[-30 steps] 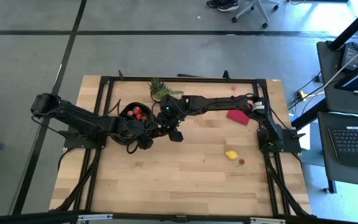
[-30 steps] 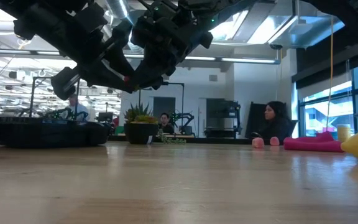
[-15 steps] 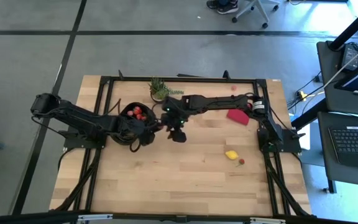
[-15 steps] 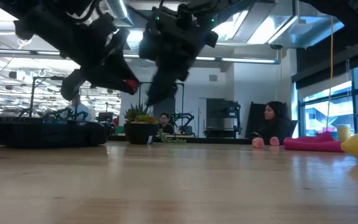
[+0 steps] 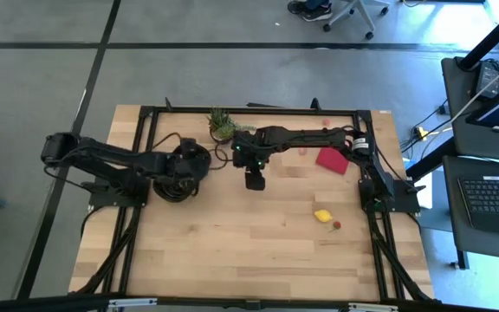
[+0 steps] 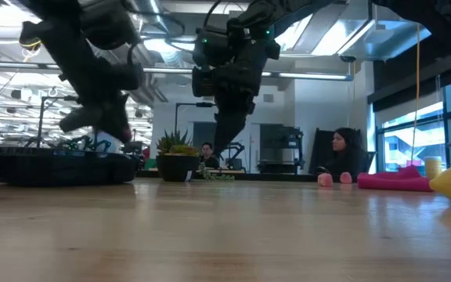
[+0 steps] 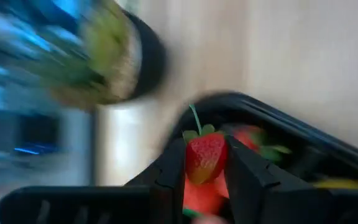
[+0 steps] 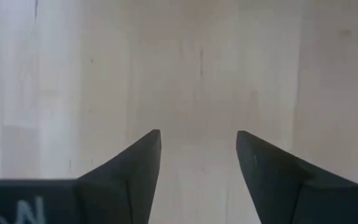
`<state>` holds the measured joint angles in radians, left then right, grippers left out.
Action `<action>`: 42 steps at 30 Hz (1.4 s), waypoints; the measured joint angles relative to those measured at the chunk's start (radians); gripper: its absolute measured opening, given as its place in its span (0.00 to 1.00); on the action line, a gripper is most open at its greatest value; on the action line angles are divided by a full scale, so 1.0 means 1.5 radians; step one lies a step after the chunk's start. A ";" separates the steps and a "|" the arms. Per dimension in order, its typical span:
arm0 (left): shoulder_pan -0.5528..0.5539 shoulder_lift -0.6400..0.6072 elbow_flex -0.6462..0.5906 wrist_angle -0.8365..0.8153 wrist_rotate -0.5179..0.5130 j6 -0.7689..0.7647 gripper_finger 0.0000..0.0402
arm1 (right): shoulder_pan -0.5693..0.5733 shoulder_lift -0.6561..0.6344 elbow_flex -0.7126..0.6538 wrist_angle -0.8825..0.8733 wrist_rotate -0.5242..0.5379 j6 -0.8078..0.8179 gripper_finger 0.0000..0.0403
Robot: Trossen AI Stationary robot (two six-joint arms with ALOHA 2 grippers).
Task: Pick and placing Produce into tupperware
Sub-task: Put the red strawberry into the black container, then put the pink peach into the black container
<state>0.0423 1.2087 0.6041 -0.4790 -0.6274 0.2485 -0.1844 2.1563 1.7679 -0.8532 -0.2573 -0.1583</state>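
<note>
The left hand [image 7: 205,180] hangs over the black shallow plastic tupperware [image 7: 328,158] at the left side of the pale wooden surface [image 5: 249,243], its two dark fingers [image 7: 169,177] clenched on a small red toy strawberry with a green leafy cap [image 7: 205,155]. In the left wrist view the strawberry sits pinched between the fingertips, directly above the container's glossy rim, and more red and green produce [image 7: 250,138] lies inside the tupperware beneath it. In the high view the left arm covers most of the tupperware, so little of the container shows there.

The right hand [image 8: 197,162] is released: its two dark fingers [image 8: 138,165] stand apart with only bare wood between them, and it holds nothing. It hovers above the surface just to the right of the tupperware, near the middle of the back half.

A small potted green plant [image 5: 222,124] stands at the back edge, close to both arms. A flat red square [image 5: 331,160] lies toward the right side. Nearer the front right, a yellow lemon-like toy piece [image 5: 322,216] and a tiny red berry [image 5: 337,225] rest close together on the wood, well apart from the tupperware.
</note>
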 joint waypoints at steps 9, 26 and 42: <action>0.090 0.000 0.025 -0.047 0.088 -0.112 0.34 | 0.000 0.000 0.000 -0.012 0.001 0.000 0.53; 0.082 0.000 0.025 -0.047 0.080 -0.142 0.48 | -0.008 0.000 -0.059 -0.280 0.159 0.070 0.53; 0.066 0.000 0.025 -0.057 0.118 -0.142 0.47 | -0.008 -0.263 -0.363 -0.156 0.234 0.215 0.53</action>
<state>0.1410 1.2087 0.6418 -0.5642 -0.4500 0.0353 -0.1962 1.7624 1.2236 -1.0877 0.0931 0.1643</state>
